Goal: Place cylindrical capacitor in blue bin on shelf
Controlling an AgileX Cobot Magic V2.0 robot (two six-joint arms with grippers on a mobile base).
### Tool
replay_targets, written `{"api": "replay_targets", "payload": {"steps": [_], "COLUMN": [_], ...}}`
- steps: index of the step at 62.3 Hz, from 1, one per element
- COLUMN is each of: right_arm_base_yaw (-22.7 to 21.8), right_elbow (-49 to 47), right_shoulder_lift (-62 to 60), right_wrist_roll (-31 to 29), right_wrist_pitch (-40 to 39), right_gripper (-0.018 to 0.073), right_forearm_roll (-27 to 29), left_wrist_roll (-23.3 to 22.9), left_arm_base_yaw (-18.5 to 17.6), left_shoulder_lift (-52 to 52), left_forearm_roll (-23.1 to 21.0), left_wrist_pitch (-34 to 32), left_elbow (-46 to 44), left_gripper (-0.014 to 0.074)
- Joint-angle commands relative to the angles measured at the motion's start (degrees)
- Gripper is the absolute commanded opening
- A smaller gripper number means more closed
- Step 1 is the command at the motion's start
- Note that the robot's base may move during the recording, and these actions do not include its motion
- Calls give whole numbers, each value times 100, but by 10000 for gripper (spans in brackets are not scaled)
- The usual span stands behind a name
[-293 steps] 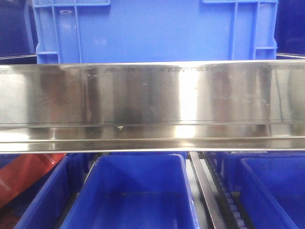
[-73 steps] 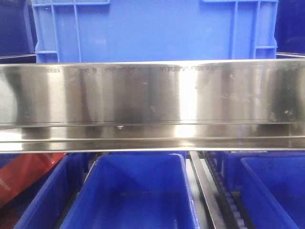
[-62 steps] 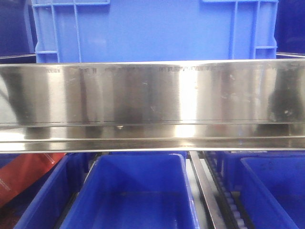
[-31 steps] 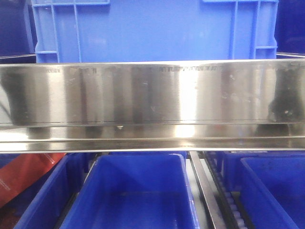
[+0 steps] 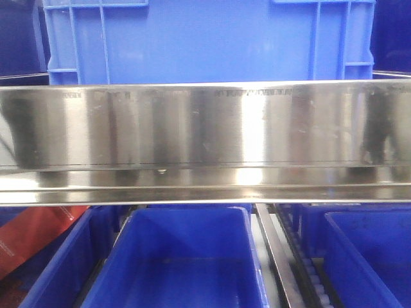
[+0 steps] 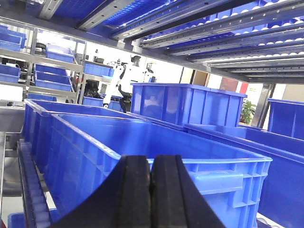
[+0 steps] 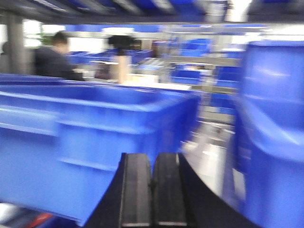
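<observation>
Both the left gripper and right gripper are pressed together, empty, beside the shelf's blue bin, so fetching the unseen capacitor likely comes next.

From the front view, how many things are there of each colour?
Blue bins, clearly seen: 4
Silver, rail and divider: 2
Red thing: 1
Total: 7

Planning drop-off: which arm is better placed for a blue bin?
Probably left: the left gripper squarely faces a blue bin, view sharp. The right gripper points between bins, view blurred.
</observation>
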Motion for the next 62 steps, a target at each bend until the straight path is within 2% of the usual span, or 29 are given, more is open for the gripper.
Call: {"api": "replay_targets", "payload": {"steps": [1,4,11,17,27,37,46,56,62], "right_arm_base_yaw": [-599,-976,-1552,-1851,-1897,-1897,-1847,-1801,-1799], "right_elbow": [404,690,1247,1601,1875,1875,1875,1875,1875], "right_shoulder_lift": [-319,-508,-968,-1027,-1027,-1027,-1027,-1027,-1027], "right_wrist_roll": [-87,-270,-446,-446,-446,-472,-809,-809,-809], "right_wrist_pitch": [-70,-273,-463,-519,-1118,-1031,-915,-748,-608], "right_gripper": [-165,-165,-165,-165,-165,-165,-165,-165,-165], "right_forearm_roll": [496,606,606,660,727,727,739,1403,1392], "left_wrist_roll": [-1,-1,-1,-1,-1,-1,-1,-1,-1], "left_arm_base_yaw": [-30,-30,-30,-30,-30,-30,-30,-30,-30], "left_shoulder_lift": [-34,-34,-34,-34,-34,-34,-34,-34,-34], "left_forearm_roll": [-22,-22,-22,-22,-22,-22,-22,-22,-22], "left_wrist_pitch": [-73,-73,-73,-73,-62,-62,-72,-72,-72], "left_elbow": [5,5,5,5,5,5,5,5,5], "left_gripper": [-111,-111,-111,-111,-111,-111,-111,-111,-111]}}
